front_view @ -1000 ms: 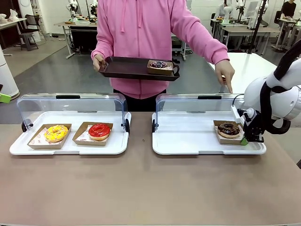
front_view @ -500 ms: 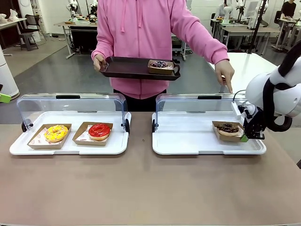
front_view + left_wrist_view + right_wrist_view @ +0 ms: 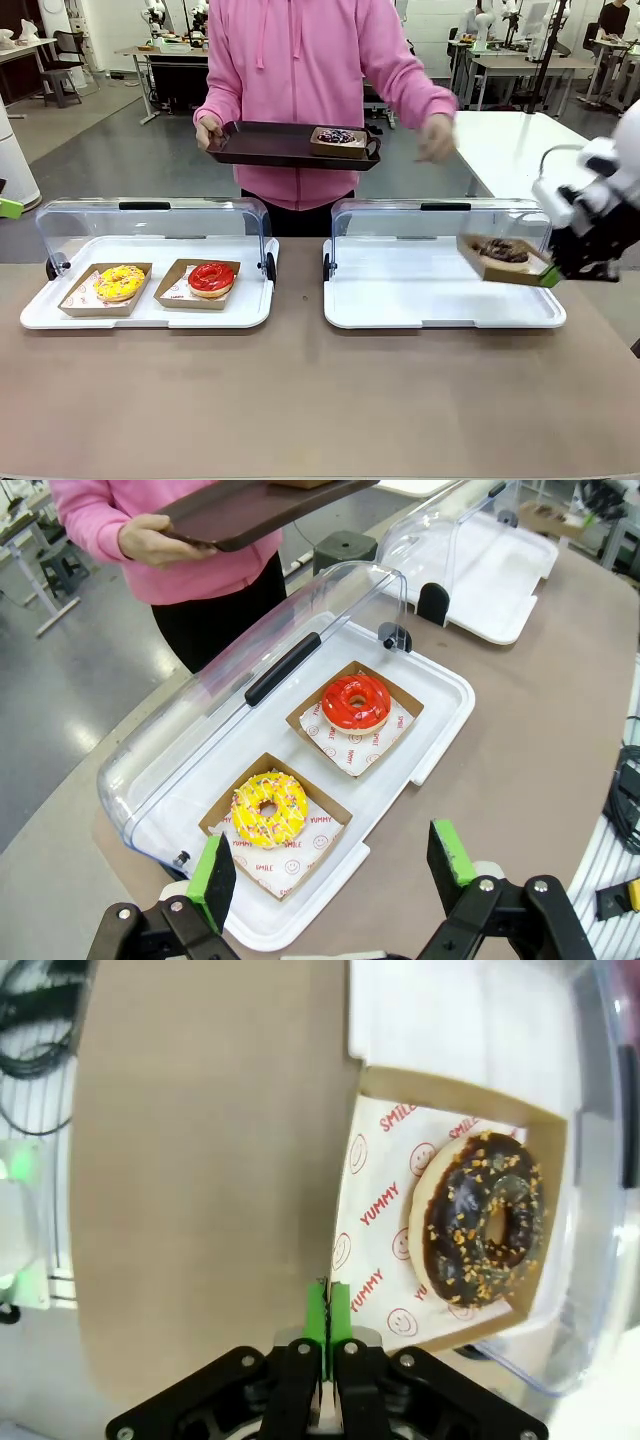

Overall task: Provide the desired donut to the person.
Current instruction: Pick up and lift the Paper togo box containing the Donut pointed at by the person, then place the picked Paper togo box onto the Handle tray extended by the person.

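My right gripper [image 3: 548,277] [image 3: 326,1312] is shut on the edge of a cardboard tray [image 3: 503,262] [image 3: 455,1230] with a chocolate donut [image 3: 502,250] [image 3: 486,1218] topped with nut bits, lifted and tilted above the right white display tray [image 3: 440,300]. The person [image 3: 300,90] in a pink hoodie stands across the table, holding a dark serving tray [image 3: 290,145] with another chocolate donut [image 3: 337,138] in its box; the other hand [image 3: 437,137] hovers in the air. My left gripper [image 3: 335,865] is open in the air to the left of the left display tray [image 3: 440,750], facing a yellow sprinkled donut [image 3: 268,807] [image 3: 120,282] and a red glazed donut [image 3: 355,701] [image 3: 211,278].
Both display trays have clear lids [image 3: 150,225] [image 3: 440,225] swung open at the back. The brown tabletop [image 3: 300,400] spreads out in front of the trays. Cables [image 3: 40,1020] lie beyond the table edge in the right wrist view.
My right gripper has lifted the chocolate donut's cardboard tray off the white tray and moved it right. The person's pointing hand has drawn back from the lid and up.
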Motion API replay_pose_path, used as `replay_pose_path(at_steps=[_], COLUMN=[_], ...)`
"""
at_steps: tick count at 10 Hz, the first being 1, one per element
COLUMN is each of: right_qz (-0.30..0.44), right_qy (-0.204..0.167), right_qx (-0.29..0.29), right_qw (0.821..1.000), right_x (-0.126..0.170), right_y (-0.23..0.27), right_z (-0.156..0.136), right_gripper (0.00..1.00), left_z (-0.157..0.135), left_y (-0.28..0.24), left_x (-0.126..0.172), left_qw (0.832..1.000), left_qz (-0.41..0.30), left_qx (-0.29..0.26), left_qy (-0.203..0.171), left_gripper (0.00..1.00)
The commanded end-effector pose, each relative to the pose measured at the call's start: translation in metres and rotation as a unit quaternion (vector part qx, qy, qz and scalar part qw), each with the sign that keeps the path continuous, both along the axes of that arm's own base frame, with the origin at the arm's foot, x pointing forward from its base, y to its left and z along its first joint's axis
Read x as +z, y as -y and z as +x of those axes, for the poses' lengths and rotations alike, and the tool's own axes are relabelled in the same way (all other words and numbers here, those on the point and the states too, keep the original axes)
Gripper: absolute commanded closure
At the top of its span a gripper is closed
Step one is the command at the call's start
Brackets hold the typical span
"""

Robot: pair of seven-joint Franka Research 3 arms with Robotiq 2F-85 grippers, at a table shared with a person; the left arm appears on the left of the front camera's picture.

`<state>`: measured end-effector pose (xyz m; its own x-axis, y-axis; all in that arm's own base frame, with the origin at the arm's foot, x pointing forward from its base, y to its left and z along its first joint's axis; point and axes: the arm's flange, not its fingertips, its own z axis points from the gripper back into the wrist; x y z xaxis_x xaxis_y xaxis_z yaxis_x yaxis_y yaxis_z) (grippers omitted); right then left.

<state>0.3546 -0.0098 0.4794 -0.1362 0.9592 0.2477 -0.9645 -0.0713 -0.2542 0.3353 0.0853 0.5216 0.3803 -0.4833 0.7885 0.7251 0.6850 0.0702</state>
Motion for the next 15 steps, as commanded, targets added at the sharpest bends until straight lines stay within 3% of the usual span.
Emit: replay_pose_path(at_steps=[1, 3, 5, 6, 7, 15], right_qz=[0.006, -0.003, -0.013, -0.008, -0.001, -0.001], right_qy=[0.039, 0.090, 0.098, 0.100, 0.106, 0.106], right_qx=[0.015, 0.019, 0.002, -0.055, 0.018, 0.018], right_qw=[0.999, 0.996, 0.995, 0.993, 0.994, 0.994], right_x=[0.033, 0.068, 0.076, 0.077, 0.106, 0.106], right_y=[0.001, -0.007, -0.021, -0.023, -0.007, -0.007], right_z=[-0.074, -0.099, -0.089, -0.073, -0.098, -0.098], right_gripper=[1.00, 1.00, 1.00, 1.00, 1.00, 1.00], left_z=[0.000, 0.000, 0.000, 0.000, 0.000, 0.000], left_y=[0.000, 0.000, 0.000, 0.000, 0.000, 0.000], left_x=[0.000, 0.000, 0.000, 0.000, 0.000, 0.000], left_qw=[1.000, 1.000, 1.000, 1.000, 1.000, 1.000], left_qz=[-0.006, -0.006, -0.006, -0.006, -0.006, -0.006], left_qx=[-0.001, -0.001, -0.001, -0.001, -0.001, -0.001], left_qy=[0.000, 0.000, 0.000, 0.000, 0.000, 0.000], left_gripper=[0.00, 0.00, 0.00, 0.00, 0.00, 0.00])
